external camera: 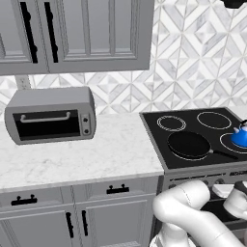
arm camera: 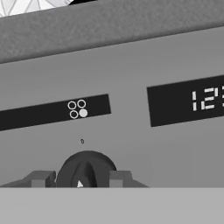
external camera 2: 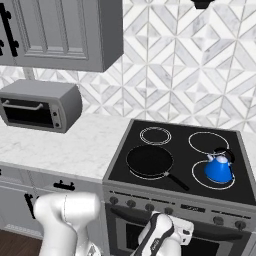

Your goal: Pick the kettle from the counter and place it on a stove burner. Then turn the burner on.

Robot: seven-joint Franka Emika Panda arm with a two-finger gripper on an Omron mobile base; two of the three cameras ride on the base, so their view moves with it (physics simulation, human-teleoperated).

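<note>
The blue kettle (external camera 2: 218, 170) (external camera: 240, 137) stands upright inside the large front-right stove burner (external camera 2: 197, 176) ring on the black cooktop. The white marble counter (external camera: 72, 154) (external camera 2: 65, 145) lies left of the stove. My gripper (arm camera: 80, 179) (external camera 2: 162, 220) is low at the stove's front panel. Its two fingertips sit tight against either side of a dark round knob (arm camera: 86, 168). Above that knob, a four-circle mark (arm camera: 77, 109) has its lower-right dot filled. The fingertips themselves are hidden in both base views.
A black frying pan (external camera 2: 149, 161) (external camera: 189, 144) sits on the front-left burner, handle pointing right. A grey toaster oven (external camera: 50, 116) stands on the counter under the wall cabinets. A clock display (arm camera: 205, 98) is right of the knob, with more knobs (external camera 2: 131, 204) along the panel.
</note>
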